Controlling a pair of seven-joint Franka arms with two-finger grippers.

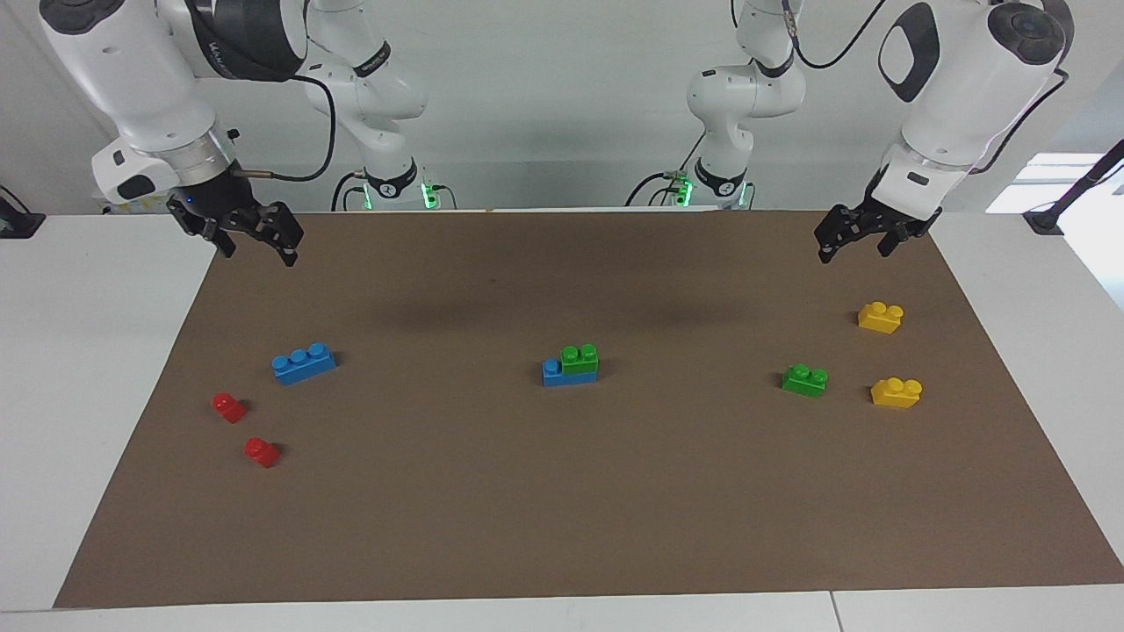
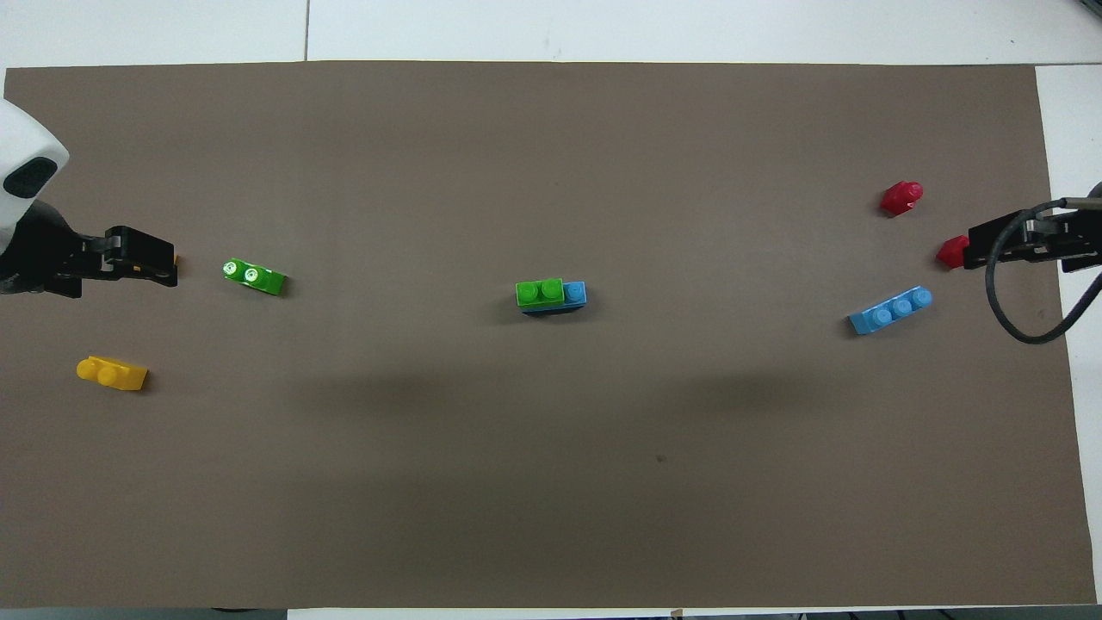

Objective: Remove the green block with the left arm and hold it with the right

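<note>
While raised, both pincers gape.

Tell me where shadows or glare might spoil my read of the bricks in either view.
Overhead view: white glare spots on the studs of the loose green brick; soft arm shadows band the brown mat nearer the robots. Facing view: the same faint shadows, clear of the stacked green block; no glare.
</note>
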